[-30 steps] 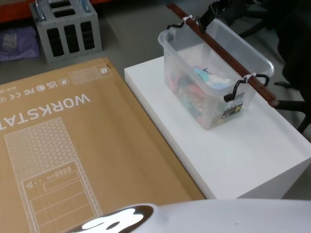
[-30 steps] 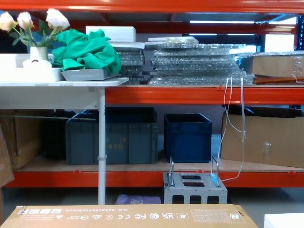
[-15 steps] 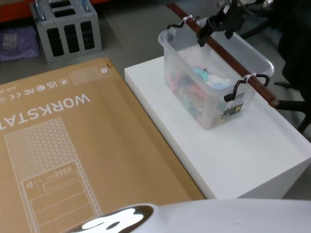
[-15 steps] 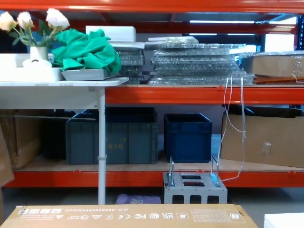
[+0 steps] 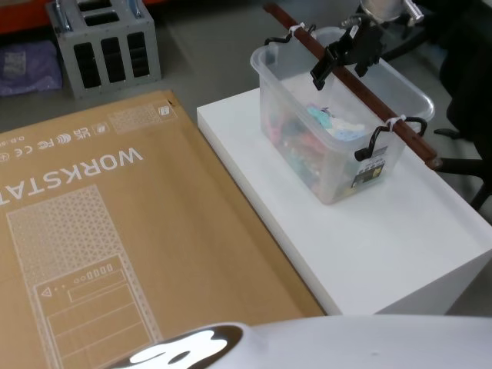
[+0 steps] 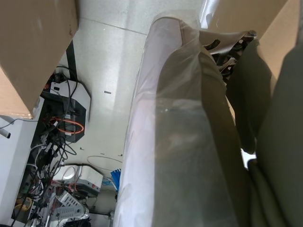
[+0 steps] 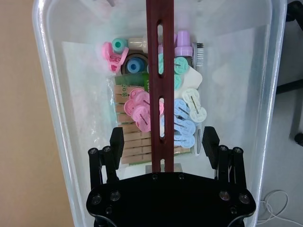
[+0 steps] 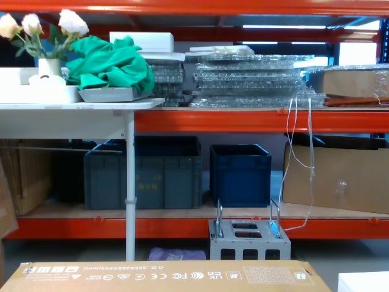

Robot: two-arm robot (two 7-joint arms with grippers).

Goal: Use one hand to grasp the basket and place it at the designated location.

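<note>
The right gripper has been brought in from the far right edge and moved nearer over the basket. Its fingers, spread apart, are now placed to either side of the handle.

crates (dark blue) on orange shelf | cardboard box at bottom edge

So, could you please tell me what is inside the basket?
Inside the basket lie pastel plastic clips, a bundle of wooden pegs and a few small capped containers. The handle and the open right gripper straddling it cover a strip of the contents.
</note>
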